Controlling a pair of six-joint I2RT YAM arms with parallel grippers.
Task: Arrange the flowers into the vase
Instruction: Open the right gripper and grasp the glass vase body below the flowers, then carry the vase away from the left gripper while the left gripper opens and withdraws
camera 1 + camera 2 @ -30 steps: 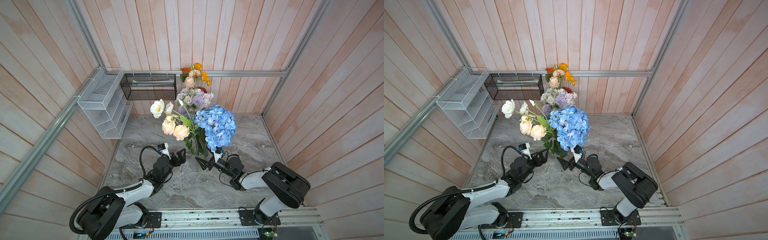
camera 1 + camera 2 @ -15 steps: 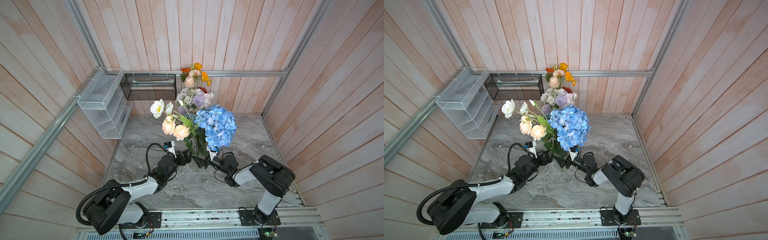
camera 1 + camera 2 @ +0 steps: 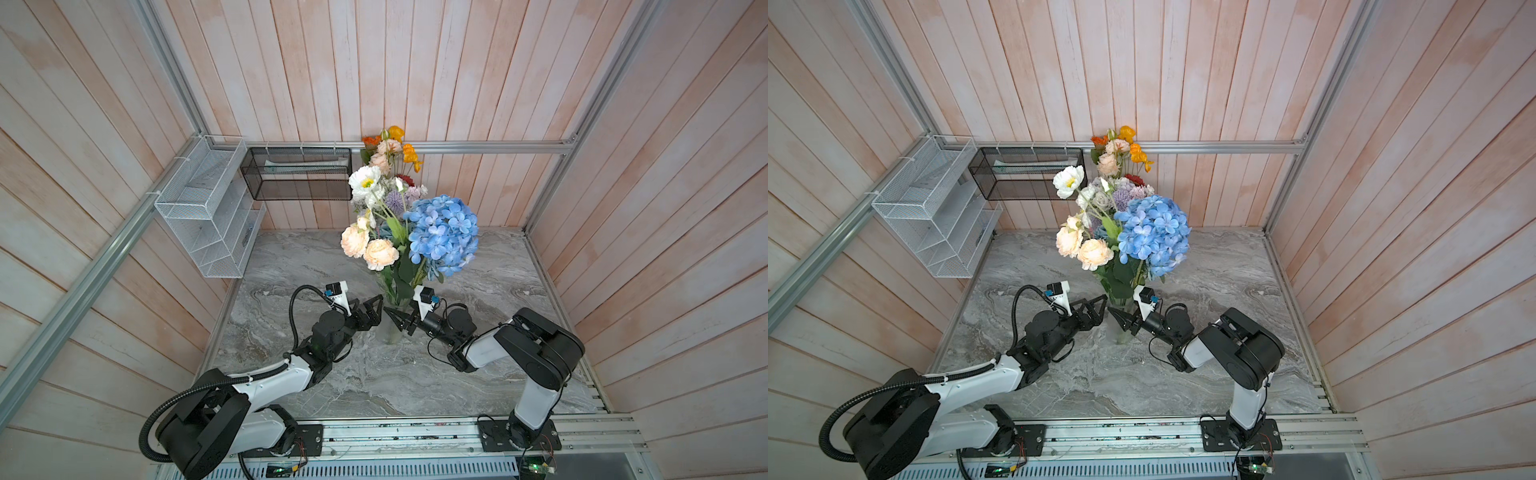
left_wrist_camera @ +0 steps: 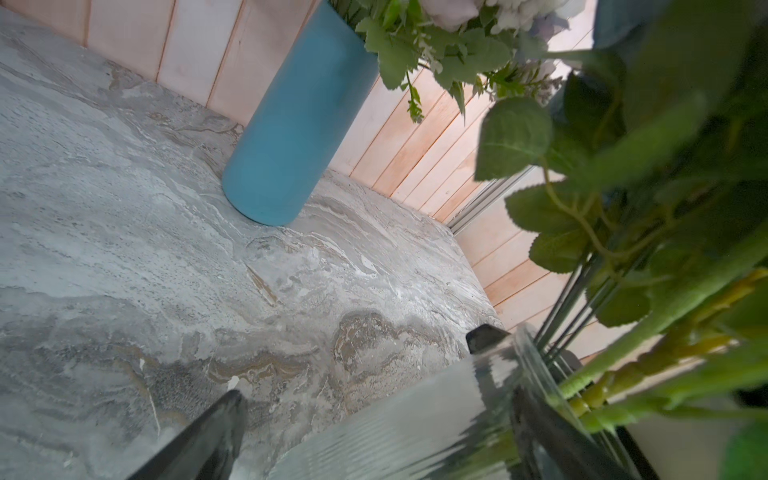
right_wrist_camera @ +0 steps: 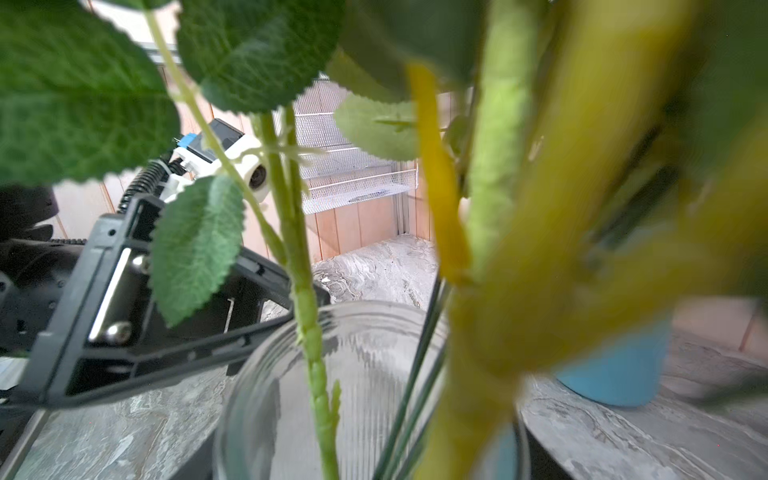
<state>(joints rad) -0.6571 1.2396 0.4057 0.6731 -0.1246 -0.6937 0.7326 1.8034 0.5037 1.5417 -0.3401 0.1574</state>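
Since a second ago both arms have moved only a little at the glass vase [image 3: 389, 332] mid-counter [image 3: 374, 386], and the flowers [image 3: 442, 235] in it stand straighter. The left end effector [image 3: 377, 311] gapes wide just beside the vase, holding nothing. The right end effector [image 3: 398, 321] sits at the rim, clamped on the vase. Both forearms stretch low.

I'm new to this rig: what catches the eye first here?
A big blue hydrangea cluster dominates mid-table, beside peach blooms, in a clear glass vase. The left gripper and right gripper flank that vase. Behind, a second bouquet stands in a blue vase near the back wall.
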